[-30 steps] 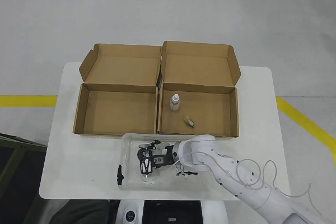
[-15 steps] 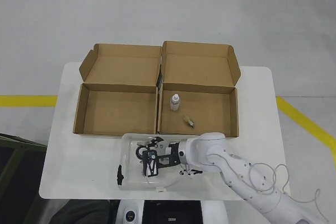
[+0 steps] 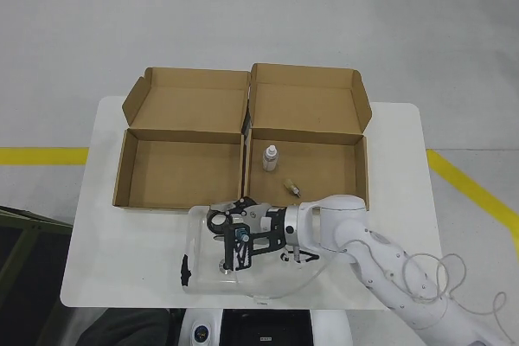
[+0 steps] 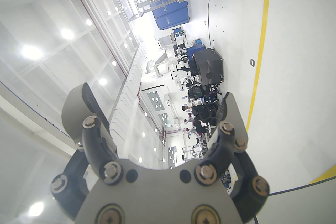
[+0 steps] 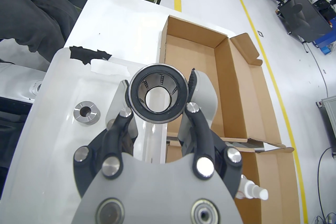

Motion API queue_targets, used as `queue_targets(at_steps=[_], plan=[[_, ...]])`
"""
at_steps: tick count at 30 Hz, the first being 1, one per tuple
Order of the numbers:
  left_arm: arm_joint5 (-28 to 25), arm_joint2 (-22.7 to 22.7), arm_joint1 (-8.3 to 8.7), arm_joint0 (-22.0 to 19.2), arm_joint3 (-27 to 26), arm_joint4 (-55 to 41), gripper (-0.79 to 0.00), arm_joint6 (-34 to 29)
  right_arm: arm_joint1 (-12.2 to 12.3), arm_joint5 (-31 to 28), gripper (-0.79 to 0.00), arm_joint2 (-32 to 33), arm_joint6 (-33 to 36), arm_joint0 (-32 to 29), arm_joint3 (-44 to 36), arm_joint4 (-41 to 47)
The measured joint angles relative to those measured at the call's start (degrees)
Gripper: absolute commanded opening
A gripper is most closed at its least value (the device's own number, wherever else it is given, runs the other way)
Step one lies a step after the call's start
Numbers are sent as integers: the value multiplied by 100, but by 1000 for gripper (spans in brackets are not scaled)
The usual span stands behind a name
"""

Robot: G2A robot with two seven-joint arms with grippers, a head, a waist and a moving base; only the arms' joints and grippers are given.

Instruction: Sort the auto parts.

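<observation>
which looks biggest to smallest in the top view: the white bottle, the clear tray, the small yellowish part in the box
1. clear tray
2. white bottle
3. small yellowish part, somewhat smaller than the bottle

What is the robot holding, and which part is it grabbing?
The right gripper holds a ring-shaped metal bearing, its fingers pinching the round outer sides. The left gripper is open and holds nothing.
</observation>
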Motion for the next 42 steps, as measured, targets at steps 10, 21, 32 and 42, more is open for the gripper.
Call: queue_targets(at_steps=[10,21,32,42], plan=[[0,0,0,0,0,0,0,0,-44,191,-785,55,-201,153,59,31],[0,0,0,0,0,0,0,0,-106,389,-785,156,-416,428,224,80],[0,0,0,0,0,0,0,0,-251,620,-785,-32,-448,863,812,127],[0,0,0,0,0,0,0,0,-539,808,-785,-506,-393,1544,1833,368]])
